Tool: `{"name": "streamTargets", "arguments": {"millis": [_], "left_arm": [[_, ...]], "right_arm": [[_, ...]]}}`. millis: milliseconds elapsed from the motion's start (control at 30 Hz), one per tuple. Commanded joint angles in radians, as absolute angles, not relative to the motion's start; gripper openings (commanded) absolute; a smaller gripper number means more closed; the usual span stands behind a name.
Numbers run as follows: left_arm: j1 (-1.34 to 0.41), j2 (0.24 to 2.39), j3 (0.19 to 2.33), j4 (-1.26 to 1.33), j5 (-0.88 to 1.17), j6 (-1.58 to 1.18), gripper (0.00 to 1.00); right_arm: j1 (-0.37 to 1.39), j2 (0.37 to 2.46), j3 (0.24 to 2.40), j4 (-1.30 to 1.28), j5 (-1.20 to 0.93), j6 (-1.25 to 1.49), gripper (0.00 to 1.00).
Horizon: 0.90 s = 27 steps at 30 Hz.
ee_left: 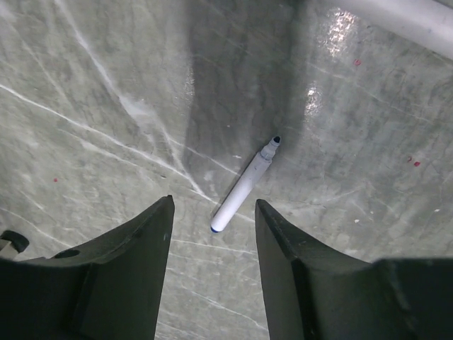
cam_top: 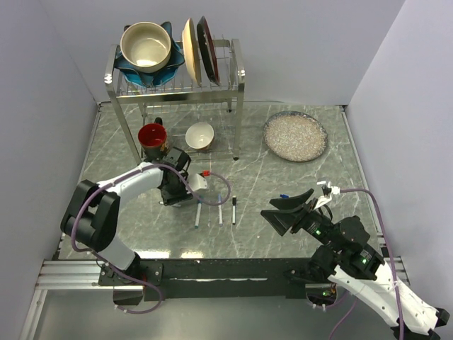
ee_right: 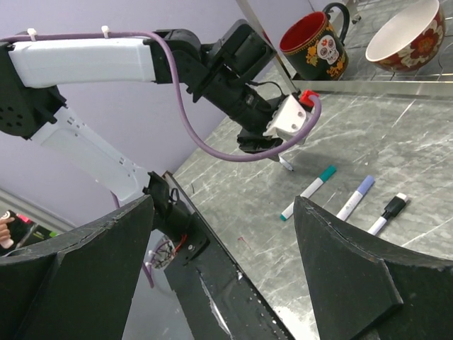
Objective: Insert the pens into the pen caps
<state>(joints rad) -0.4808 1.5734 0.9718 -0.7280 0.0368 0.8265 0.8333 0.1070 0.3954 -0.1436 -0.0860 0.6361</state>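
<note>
A white pen [ee_left: 244, 188] with a bare dark blue tip lies flat on the marble in the left wrist view. Its rear end sits between the fingers of my left gripper [ee_left: 215, 200], which is open around it without touching. In the top view that gripper [cam_top: 180, 193] hangs low just left of three pens lying side by side. They are a teal pen [ee_right: 308, 191], a blue pen [ee_right: 355, 198] and a black pen [ee_right: 388, 214], each with a coloured cap on one end. A small blue cap [cam_top: 283, 196] lies beside my right gripper [cam_top: 287, 207], which is open and empty.
A metal dish rack [cam_top: 237, 71] with bowls and plates stands at the back. Under it are a red mug [cam_top: 152, 136] and a white bowl [cam_top: 200, 134]. A glass plate [cam_top: 295, 136] lies at the back right. The table's black front rail [ee_right: 212, 262] runs below the right gripper.
</note>
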Motion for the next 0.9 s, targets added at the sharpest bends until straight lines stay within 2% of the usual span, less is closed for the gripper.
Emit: {"name": "streamTargets", "arguments": {"millis": [0,133,200,433,533,567,600,767,867], "left_arm": [[-0.472,1.566,0.954,-0.698,0.054,0.845,0.54],[-0.472,1.577,0.924,-0.669,0.06,0.818,0.5],[-0.472,1.58,0.911,-0.647,0.061,0.804,0.44],[-0.485,1.646,0.899,-0.643,0.054,0.753,0.33],[-0.502,1.675,0.914,-0.653,0.072,0.715,0.18],[-0.506,1.683,0.917,-0.658,0.077,0.706,0.05],[-0.509,1.687,0.923,-0.664,0.08,0.692,0.01],[-0.558,1.6,0.959,-0.652,0.144,0.582,0.01],[-0.591,1.462,0.976,-0.589,0.245,0.519,0.01]], "right_arm": [[0.838,0.091,0.439,-0.135,-0.067,0.618,0.88],[0.838,0.086,0.437,-0.133,-0.066,0.621,0.88],[0.838,0.083,0.437,-0.124,-0.072,0.624,0.88],[0.838,0.078,0.445,-0.126,-0.089,0.637,0.88],[0.838,0.066,0.451,-0.136,-0.086,0.638,0.88],[0.838,0.063,0.454,-0.141,-0.081,0.638,0.88],[0.838,0.058,0.454,-0.144,-0.08,0.637,0.88],[0.838,0.089,0.454,-0.14,-0.075,0.647,0.88],[0.836,0.129,0.451,-0.126,-0.066,0.66,0.88]]}}
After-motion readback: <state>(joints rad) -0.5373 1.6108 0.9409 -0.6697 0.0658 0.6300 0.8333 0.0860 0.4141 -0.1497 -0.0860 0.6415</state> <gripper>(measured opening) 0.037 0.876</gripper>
